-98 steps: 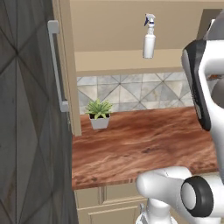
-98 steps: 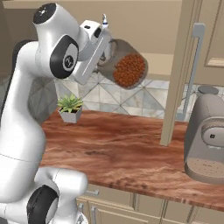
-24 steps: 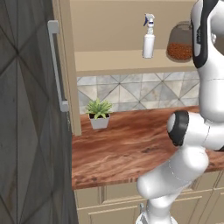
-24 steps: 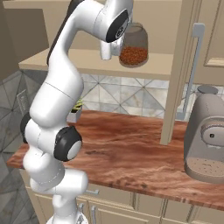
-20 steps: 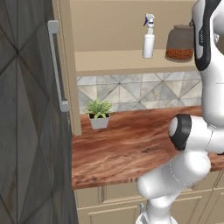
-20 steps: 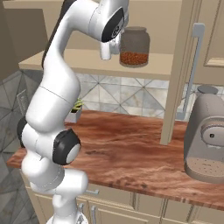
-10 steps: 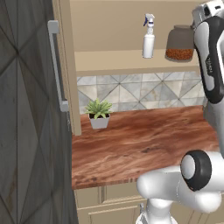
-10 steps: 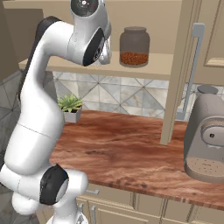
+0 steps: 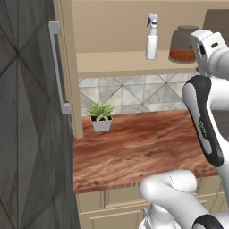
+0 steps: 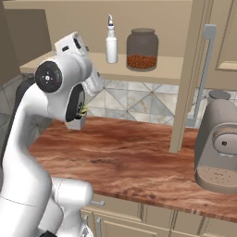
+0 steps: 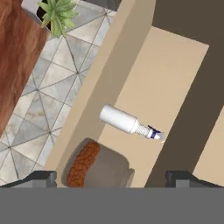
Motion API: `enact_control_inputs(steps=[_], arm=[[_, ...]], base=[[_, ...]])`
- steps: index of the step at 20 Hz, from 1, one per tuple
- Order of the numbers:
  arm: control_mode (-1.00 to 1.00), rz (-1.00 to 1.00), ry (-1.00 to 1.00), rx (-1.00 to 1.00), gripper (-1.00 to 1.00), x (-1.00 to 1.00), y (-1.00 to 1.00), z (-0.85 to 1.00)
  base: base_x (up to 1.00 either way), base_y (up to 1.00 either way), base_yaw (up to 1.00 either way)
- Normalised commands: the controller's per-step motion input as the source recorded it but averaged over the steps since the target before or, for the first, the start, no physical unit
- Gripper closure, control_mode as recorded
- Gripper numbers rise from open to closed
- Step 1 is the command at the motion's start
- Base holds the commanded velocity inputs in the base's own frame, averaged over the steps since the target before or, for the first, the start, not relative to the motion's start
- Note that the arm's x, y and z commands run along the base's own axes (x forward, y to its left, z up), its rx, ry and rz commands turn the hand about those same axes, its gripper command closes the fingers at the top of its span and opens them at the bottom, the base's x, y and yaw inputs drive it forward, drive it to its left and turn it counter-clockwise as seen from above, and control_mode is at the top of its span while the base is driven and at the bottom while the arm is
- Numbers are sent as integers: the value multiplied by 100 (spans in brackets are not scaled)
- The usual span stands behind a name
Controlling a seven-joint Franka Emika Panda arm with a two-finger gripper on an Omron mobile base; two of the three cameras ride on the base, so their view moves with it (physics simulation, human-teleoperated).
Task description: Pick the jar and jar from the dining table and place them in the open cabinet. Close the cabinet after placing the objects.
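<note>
Looking at the cabinet shelf, we are seeing the jar of reddish grains standing on it, just beside the white spray bottle. Our gripper is holding nothing, its fingers spread wide apart.

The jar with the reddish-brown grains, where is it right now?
The jar stands on the shelf of the open cabinet, just right of the white spray bottle in the right base view, above the tiled wall and the wooden counter.

Glossy wood-grain countertop; seemingly dark-tinted jar.
</note>
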Motion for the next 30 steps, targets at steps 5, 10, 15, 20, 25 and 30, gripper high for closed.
enact_control_inputs(steps=[5,10,15,20,25,30], arm=[[-100,0,-3,-11,-100,-45,16,-10],[-100,0,1,-3,-100,-23,6,-3],[-100,0,1,0,-100,2,0,0],[100,-1,-4,-7,-100,-16,10,0],[100,0,0,0,-100,0,0,0],[100,0,0,0,-100,0,0,0]], base=[[0,0,0],[0,0,0],[0,0,0],[-26,8,-3],[-66,20,-12],[-67,29,-16]])
